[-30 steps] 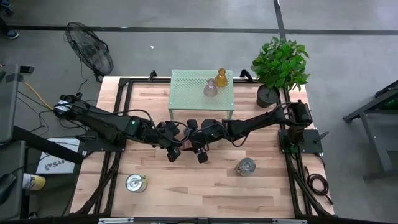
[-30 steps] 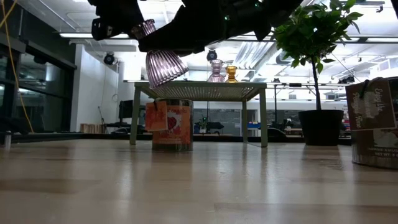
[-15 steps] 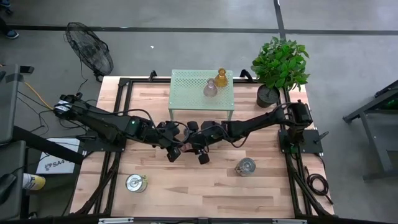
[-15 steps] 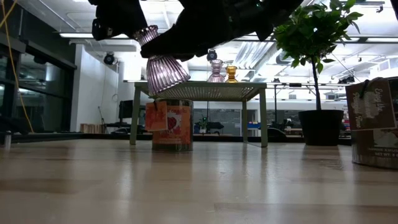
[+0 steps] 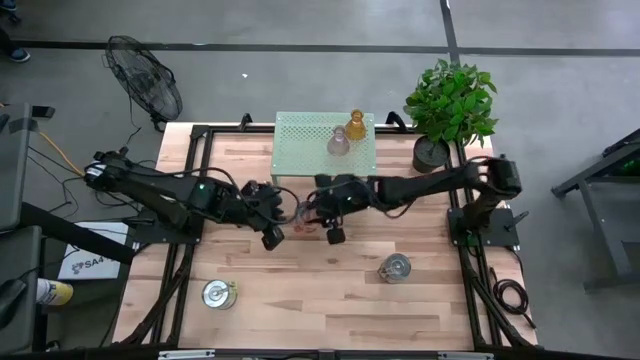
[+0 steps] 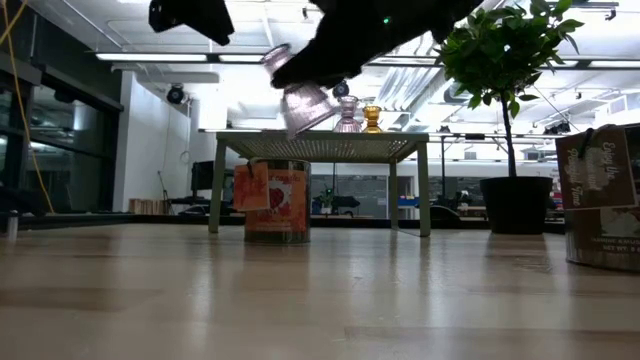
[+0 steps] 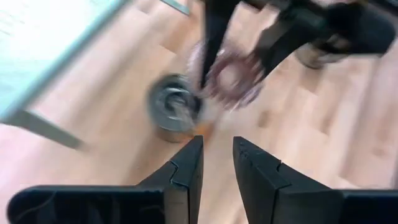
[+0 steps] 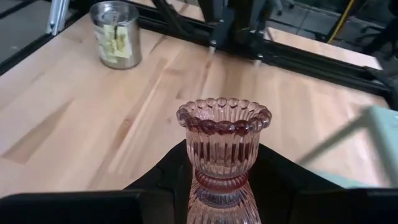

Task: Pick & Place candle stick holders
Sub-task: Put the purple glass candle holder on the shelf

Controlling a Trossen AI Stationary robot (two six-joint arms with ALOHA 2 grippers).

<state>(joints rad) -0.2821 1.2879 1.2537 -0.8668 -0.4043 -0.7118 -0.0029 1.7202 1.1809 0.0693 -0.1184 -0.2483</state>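
At frame centre, the left claw has let go, slightly spread; the right claw now pinches the pink glass holder alone, handover done.

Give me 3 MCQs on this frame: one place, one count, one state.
1. Where is the amber holder?
A. on the green stand
B. on the bare table
C. in the left gripper

2. How many holders stand on the stand?
A. none
B. two
C. four

3. What is the right gripper doing?
A. open over the plant
B. resting on the table
C. shut on a pink glass holder

Answers:
1 A: the amber holder sits on the green stand.
2 B: the high view shows it there beside one clear pinkish holder, nothing more.
3 C: the right gripper clamps the pink glass holder, lifted off the table; the left gripper is empty nearby.
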